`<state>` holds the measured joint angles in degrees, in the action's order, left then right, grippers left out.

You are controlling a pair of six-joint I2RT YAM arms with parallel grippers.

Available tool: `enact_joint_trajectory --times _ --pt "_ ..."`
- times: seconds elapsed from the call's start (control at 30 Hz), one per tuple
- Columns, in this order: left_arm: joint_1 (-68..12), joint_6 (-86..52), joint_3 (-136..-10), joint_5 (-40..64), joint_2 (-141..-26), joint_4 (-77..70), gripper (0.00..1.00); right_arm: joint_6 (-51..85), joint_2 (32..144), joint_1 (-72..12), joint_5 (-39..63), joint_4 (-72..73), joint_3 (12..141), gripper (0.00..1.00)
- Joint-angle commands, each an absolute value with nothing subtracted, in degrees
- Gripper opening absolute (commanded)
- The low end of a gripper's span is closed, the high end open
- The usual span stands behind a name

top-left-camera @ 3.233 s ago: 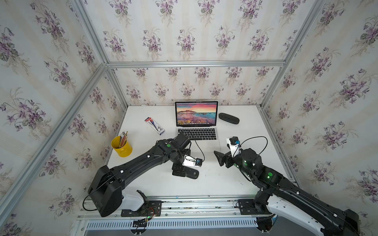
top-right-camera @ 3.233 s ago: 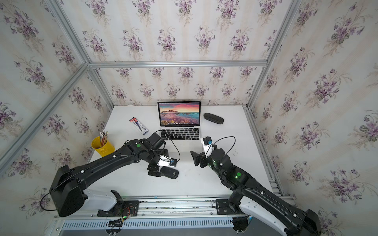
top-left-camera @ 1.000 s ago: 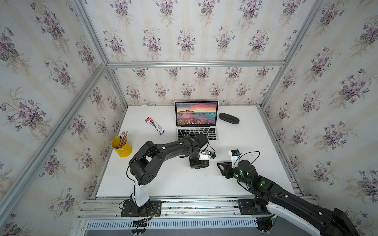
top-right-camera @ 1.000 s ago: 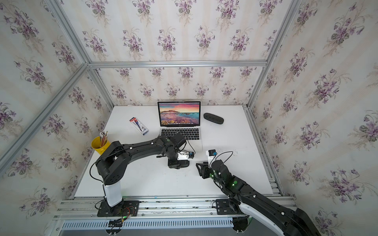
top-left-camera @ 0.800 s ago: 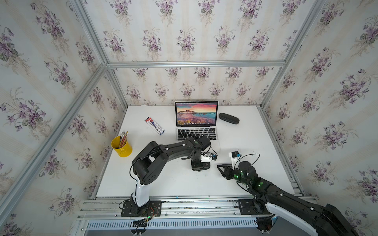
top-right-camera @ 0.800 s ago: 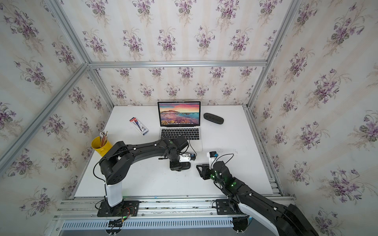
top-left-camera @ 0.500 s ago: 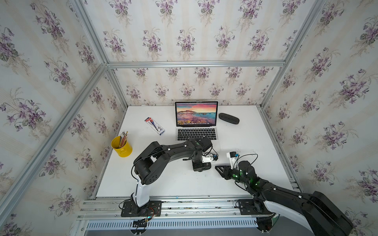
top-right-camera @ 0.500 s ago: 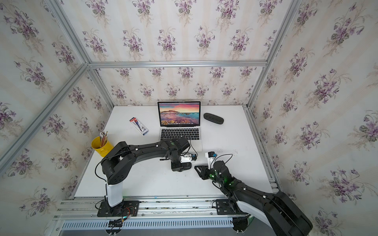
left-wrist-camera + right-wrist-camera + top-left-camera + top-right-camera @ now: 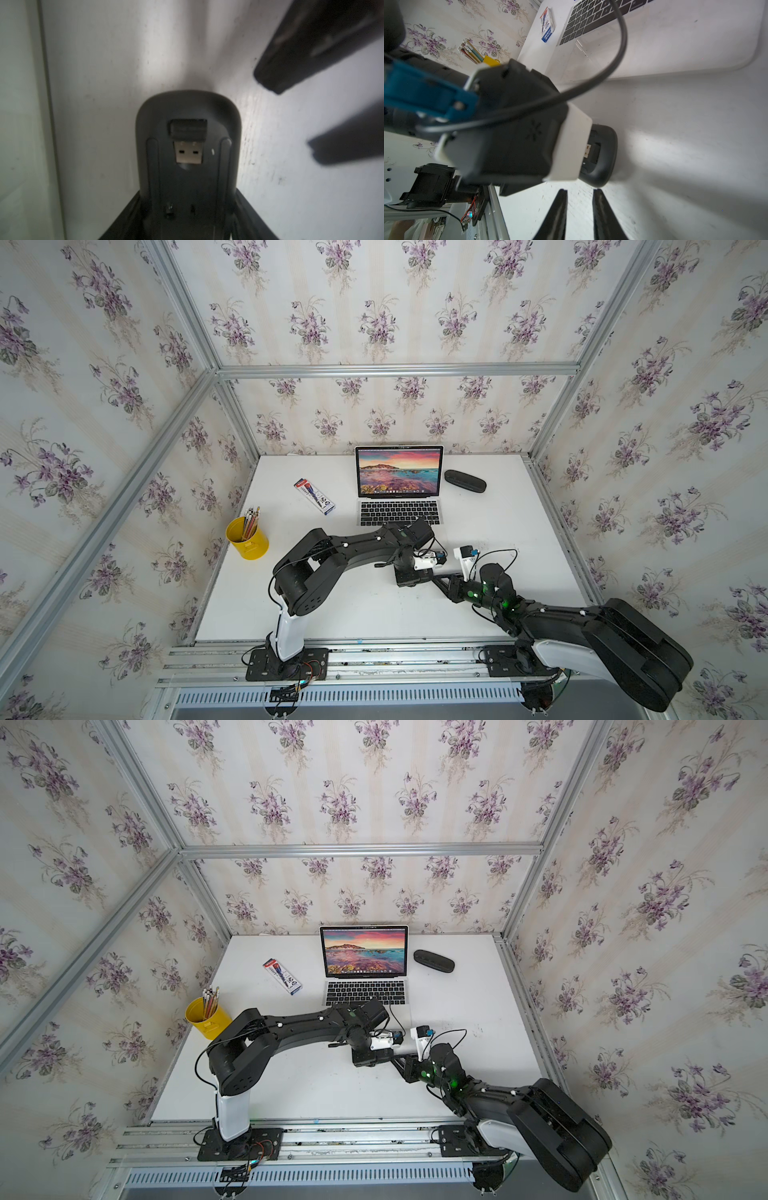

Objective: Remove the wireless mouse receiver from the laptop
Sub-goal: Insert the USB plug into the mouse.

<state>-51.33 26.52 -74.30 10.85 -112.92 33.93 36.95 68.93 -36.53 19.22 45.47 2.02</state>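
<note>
One small receiver is what matters here. It lies in the recess on the underside of the black mouse, with its black cap toward the mouse's rounded end and its bare metal plug pointing back toward the left arm's wrist. The left gripper has the mouse clamped by its two long sides, with the underside facing that arm's own camera. I cannot tell whether the mouse's far end touches the table. The right gripper hangs just beside the mouse, its tips aimed at it but apart from it. Its jaws are set to a narrow gap with nothing between them. Both grippers sit over the white table near the front right corner of the laptop. The laptop stands open at the middle back with a pink-orange seascape on its screen, and the left arm crosses over its front part. A long black case lies just beside the screen on the right, and a small printed box lies on the left. A yellow cup of pencils stands near the table's left edge.
</note>
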Motion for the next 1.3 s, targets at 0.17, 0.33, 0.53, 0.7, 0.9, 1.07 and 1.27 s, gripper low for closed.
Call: enact_joint_trajectory --times 0.17,0.33,0.53,0.7,0.9,1.07,1.27 --pt "-51.85 25.40 -73.65 13.88 -114.64 36.02 0.41 36.48 72.96 -36.56 16.57 54.81 1.71 0.22" --pt "-51.94 25.15 -73.74 14.80 -114.69 36.27 0.41 36.65 74.15 -36.56 14.99 57.84 0.97 0.20" --pt "-52.12 24.96 -73.83 15.55 -114.70 36.21 0.41 36.48 74.60 -36.56 13.56 58.55 1.01 0.19" --pt "-52.36 25.03 -74.19 15.84 -114.70 36.82 0.41 36.43 75.89 -36.56 12.92 58.71 1.62 0.19" --pt "-52.56 25.05 -74.36 15.91 -114.46 37.27 0.41 36.99 79.55 -36.53 13.83 60.58 2.72 0.19" --pt "-52.64 25.05 -74.34 16.08 -114.43 37.42 0.41 37.52 81.71 -36.56 14.33 62.22 3.12 0.18" --pt "-52.64 25.18 -74.44 16.17 -114.49 37.52 0.41 37.44 81.43 -36.56 14.49 61.38 3.30 0.18"
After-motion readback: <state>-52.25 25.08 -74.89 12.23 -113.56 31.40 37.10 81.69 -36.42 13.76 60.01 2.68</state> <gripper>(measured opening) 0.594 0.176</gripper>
